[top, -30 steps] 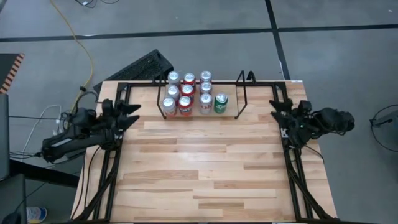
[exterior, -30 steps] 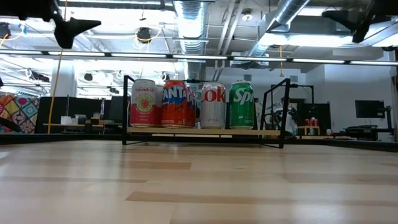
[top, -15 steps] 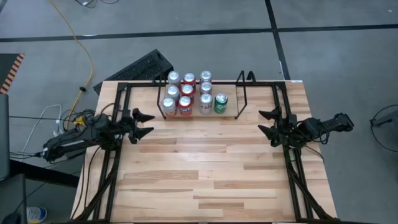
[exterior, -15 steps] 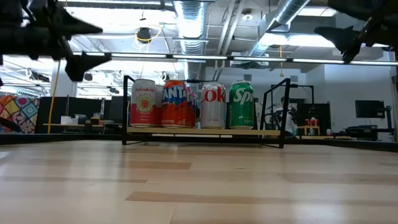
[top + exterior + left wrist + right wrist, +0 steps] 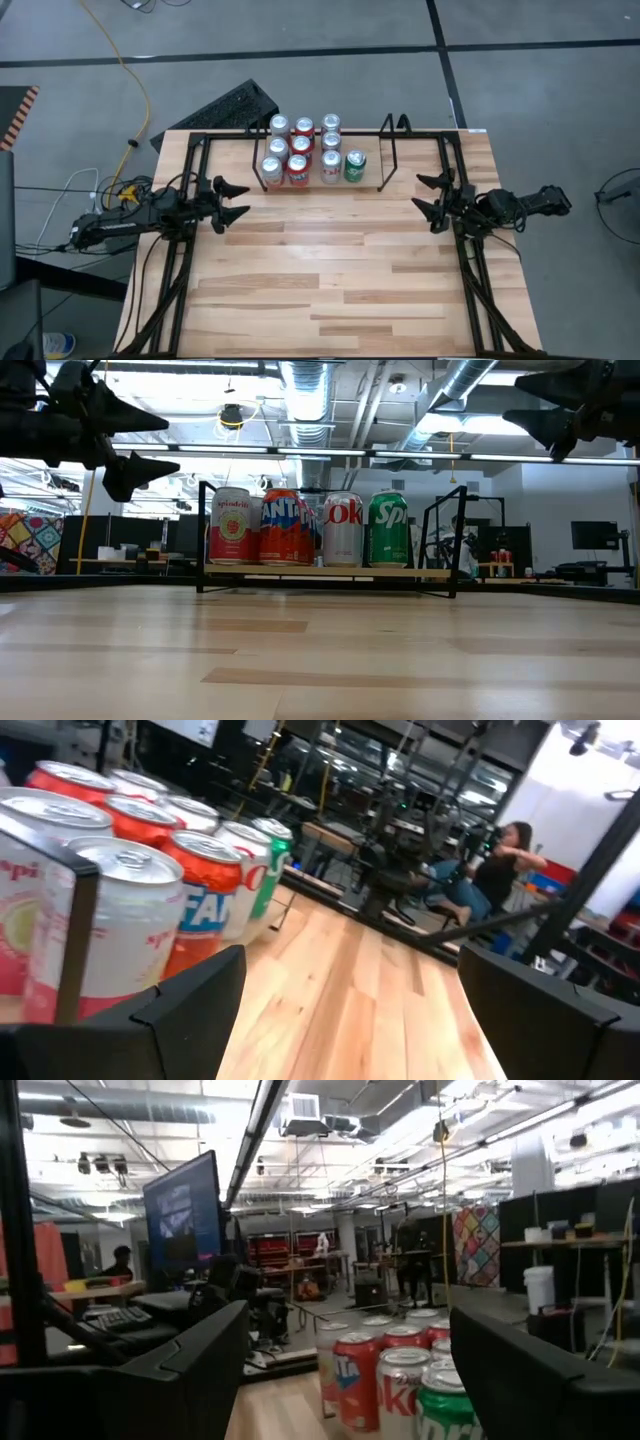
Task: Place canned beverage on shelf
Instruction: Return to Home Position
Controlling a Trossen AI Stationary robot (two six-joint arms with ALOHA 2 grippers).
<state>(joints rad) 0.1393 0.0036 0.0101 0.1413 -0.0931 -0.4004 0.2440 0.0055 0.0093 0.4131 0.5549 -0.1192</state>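
At the far edge of the table (image 5: 330, 270), the shelf (image 5: 325, 185) holds ten cans in rows. Its front row reads, in the low view, a pink can (image 5: 231, 526), an orange can (image 5: 281, 526), a silver can (image 5: 343, 528) and a green can (image 5: 389, 528), all upright on the wood floor between the looped wire ends. The left tool (image 5: 232, 200) hangs above the table's left side, fingers spread, holding nothing. The right tool (image 5: 432, 195) hangs above the right side, likewise spread and empty. Both point inward, well apart from the shelf. A person (image 5: 495, 870) sits in the room beyond.
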